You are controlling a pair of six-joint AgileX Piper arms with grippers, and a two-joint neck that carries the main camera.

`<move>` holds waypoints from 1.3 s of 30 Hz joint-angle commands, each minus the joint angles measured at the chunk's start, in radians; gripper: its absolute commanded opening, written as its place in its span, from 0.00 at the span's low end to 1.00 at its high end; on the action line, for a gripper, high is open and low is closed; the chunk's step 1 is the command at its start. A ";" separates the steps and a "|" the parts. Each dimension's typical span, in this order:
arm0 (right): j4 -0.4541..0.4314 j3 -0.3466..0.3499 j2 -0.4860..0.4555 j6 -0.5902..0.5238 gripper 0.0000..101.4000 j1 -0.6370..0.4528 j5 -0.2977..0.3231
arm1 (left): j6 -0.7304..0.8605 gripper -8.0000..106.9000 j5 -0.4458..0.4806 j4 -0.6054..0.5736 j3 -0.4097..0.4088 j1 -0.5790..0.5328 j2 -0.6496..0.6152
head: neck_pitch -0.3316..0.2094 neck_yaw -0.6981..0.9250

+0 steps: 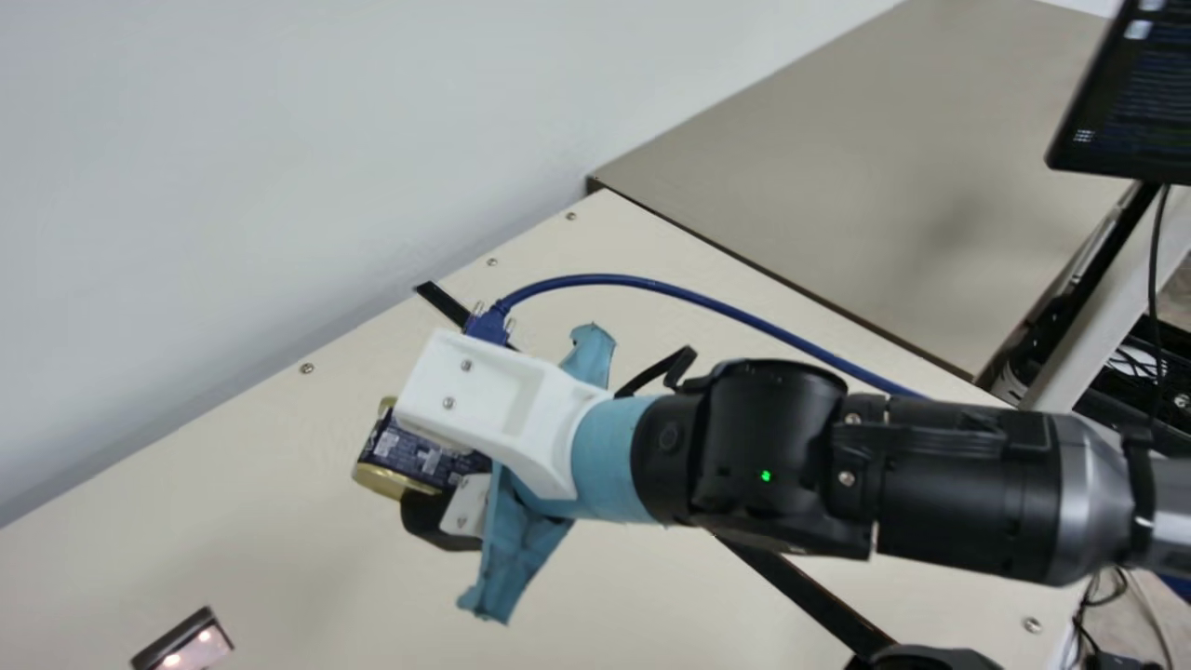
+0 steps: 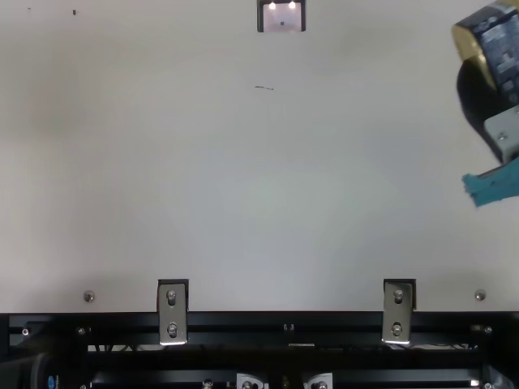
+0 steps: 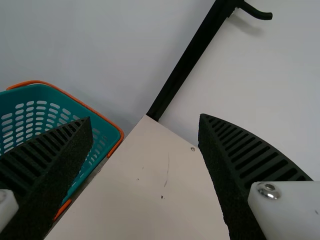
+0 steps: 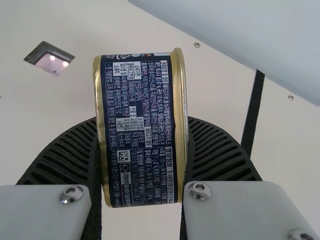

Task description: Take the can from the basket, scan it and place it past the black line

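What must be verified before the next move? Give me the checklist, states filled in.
1. Boxy, round-cornered, navy-and-gold metal can held between the right gripper's fingers: ok.
2. Small, rectangular, dark-framed scanner lit: ok.
3. Can scanned: cannot tell.
4. Can past the straight, flat black line: not ok, it is on the scanner's side.
5. Left gripper empty, its black ribbed fingers apart: ok.
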 commanded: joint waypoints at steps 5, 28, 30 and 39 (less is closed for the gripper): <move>-0.043 0.007 -0.015 0.059 0.00 -0.051 0.003 | 0.000 0.85 0.000 0.000 0.000 0.000 0.000 | -0.032 -0.028; -0.178 0.009 -0.032 0.232 0.00 -0.226 0.038 | 0.000 0.85 0.000 0.000 0.000 0.000 0.000 | -0.032 -0.028; -0.180 0.007 -0.037 0.236 0.00 -0.238 0.044 | 0.000 0.85 0.000 0.000 0.000 0.000 0.000 | -0.032 -0.028; -0.145 0.010 -0.078 0.182 0.00 -0.316 0.069 | 0.000 0.85 0.000 0.000 0.000 0.000 0.000 | -0.032 -0.028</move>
